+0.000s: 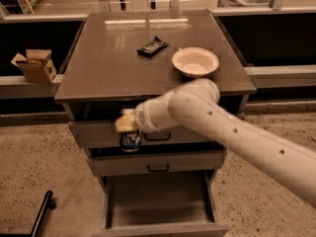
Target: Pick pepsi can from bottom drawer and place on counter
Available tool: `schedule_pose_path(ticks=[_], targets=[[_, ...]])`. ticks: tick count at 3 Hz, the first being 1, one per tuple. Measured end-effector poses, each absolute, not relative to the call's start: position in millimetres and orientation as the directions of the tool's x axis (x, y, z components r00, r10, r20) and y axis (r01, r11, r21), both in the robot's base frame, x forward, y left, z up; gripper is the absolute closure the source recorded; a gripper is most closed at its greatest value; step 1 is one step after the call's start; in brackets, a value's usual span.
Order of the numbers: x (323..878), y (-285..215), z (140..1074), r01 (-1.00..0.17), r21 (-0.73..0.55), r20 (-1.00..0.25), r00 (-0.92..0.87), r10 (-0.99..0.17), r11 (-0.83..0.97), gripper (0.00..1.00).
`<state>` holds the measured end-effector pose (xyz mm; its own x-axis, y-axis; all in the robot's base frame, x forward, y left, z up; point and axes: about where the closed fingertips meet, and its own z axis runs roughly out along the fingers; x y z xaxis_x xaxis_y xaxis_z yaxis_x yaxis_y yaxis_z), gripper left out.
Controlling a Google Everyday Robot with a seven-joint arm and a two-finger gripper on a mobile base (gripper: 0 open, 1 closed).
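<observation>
The pepsi can (131, 140), dark blue with white markings, hangs upright in my gripper (127, 125), which is shut on its top. It is held in front of the top drawer face, just below the counter's front edge and left of centre. The bottom drawer (160, 201) stands pulled open below, with a plain grey inside and nothing in it. The counter (113, 58) is the glossy grey-brown cabinet top. My white arm reaches in from the lower right.
A black snack bar wrapper (152, 46) and a cream bowl (195, 61) sit on the counter's back right part. A cardboard box (34, 65) rests on the ledge at left. A black bar (42, 214) lies on the floor at lower left.
</observation>
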<state>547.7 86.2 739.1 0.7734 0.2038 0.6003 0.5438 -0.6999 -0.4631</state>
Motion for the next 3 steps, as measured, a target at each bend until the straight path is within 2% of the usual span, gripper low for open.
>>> schedule_pose_path(ticks=[1,3], targets=[[559,114,796,0.568,-0.388,0.617,0.745,0.253,-0.726,1.00],[569,127,809,0.600,-0.360,0.651,0.710,0.268,-0.715,1.00]])
